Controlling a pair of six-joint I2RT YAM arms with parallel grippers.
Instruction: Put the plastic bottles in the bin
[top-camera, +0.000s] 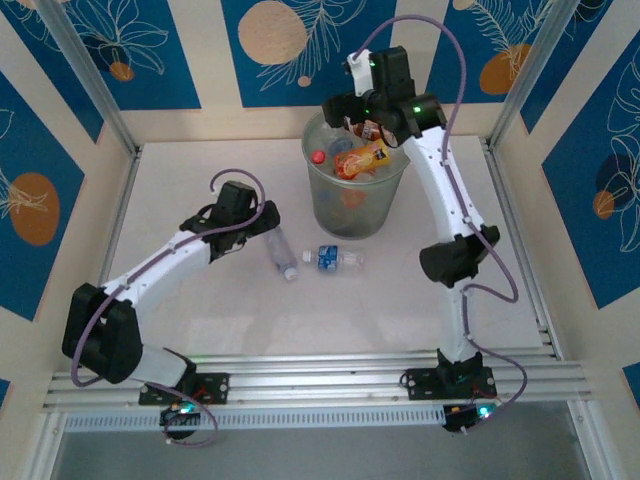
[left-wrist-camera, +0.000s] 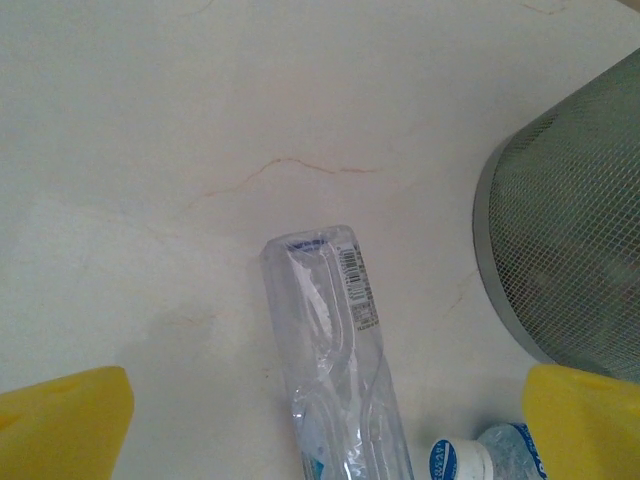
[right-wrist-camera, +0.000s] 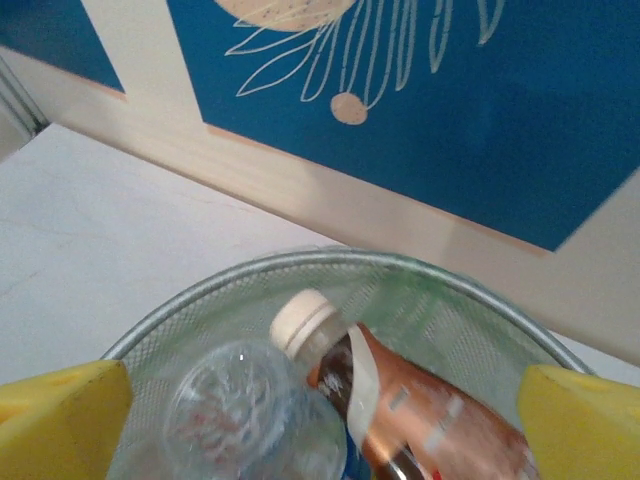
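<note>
Right fingers spread above bin; left fingers spread over crushed bottle

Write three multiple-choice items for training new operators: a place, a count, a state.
1. The right gripper is: A) above the bin; B) touching the left arm; C) beside its base.
2. Bottles lying on the table outside the bin: A) none; B) two; C) five.
3. The left gripper is: A) shut on a bottle; B) shut empty; C) open.
Answers: A, the bin's rim shows below its fingers; B, a clear bottle and a blue-labelled bottle lie before the bin; C, its yellow fingers stand wide apart.
</note>
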